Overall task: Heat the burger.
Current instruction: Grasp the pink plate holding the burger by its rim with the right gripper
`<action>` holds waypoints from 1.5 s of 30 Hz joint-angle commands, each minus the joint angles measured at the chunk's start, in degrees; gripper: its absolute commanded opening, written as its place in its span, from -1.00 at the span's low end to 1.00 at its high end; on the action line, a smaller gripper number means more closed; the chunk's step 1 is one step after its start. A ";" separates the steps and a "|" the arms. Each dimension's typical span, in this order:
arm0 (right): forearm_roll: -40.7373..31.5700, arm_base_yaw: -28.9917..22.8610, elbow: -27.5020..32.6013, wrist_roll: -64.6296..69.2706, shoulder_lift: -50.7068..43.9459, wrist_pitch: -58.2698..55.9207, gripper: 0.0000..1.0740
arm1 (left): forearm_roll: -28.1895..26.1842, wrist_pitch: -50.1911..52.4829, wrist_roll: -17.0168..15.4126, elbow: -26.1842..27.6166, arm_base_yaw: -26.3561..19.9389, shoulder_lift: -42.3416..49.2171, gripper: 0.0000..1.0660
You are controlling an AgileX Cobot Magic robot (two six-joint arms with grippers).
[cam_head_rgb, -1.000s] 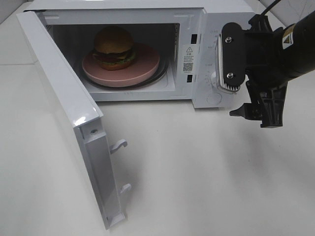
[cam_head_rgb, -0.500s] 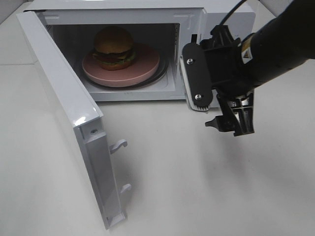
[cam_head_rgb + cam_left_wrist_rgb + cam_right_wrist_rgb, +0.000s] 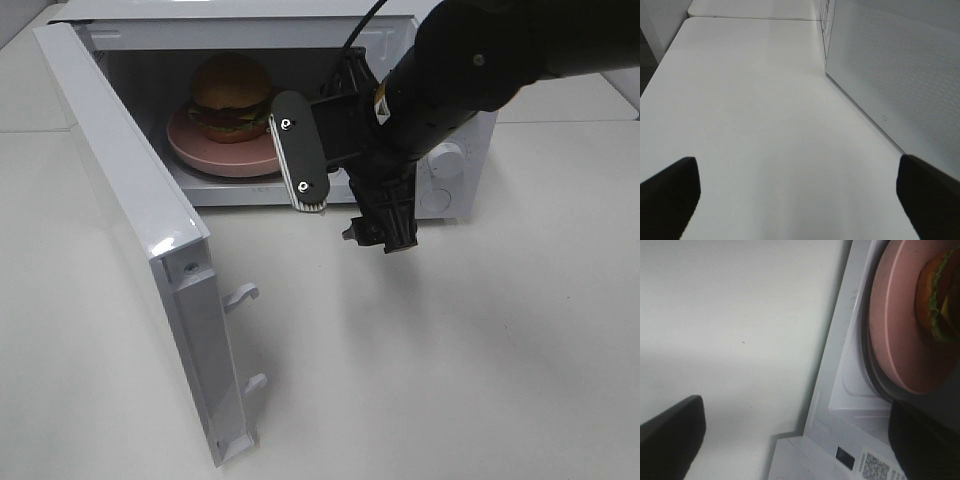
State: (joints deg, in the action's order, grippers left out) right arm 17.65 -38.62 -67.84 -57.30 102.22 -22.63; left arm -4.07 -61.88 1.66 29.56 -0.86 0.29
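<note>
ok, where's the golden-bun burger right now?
In the high view, the glossy golden-brown-bunned burger sits on the round pink plate inside the open white microwave, in the upper left.

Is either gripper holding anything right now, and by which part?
Nothing is held. The left gripper and right gripper are both open and empty; the burger sits on its pink plate inside the microwave.

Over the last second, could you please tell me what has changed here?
The right gripper swung left across the microwave front, from the control panel to the open cavity, jaws open, holding nothing. The burger, pink plate and open door stayed put.
</note>
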 commanded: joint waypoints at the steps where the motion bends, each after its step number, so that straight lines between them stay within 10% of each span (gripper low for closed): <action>1: 0.34 -0.06 -3.72 1.03 3.90 1.03 0.69 | -0.17 0.69 -0.11 -0.06 -0.17 0.74 0.88; 45: 0.74 2.81 -35.12 2.12 29.68 -0.92 0.59 | -0.17 0.69 -0.11 -0.06 -0.17 0.74 0.88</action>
State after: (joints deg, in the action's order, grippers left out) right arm 18.33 -36.44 -102.04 -55.69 131.55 -23.32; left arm -4.07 -61.88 1.66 29.56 -0.86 0.29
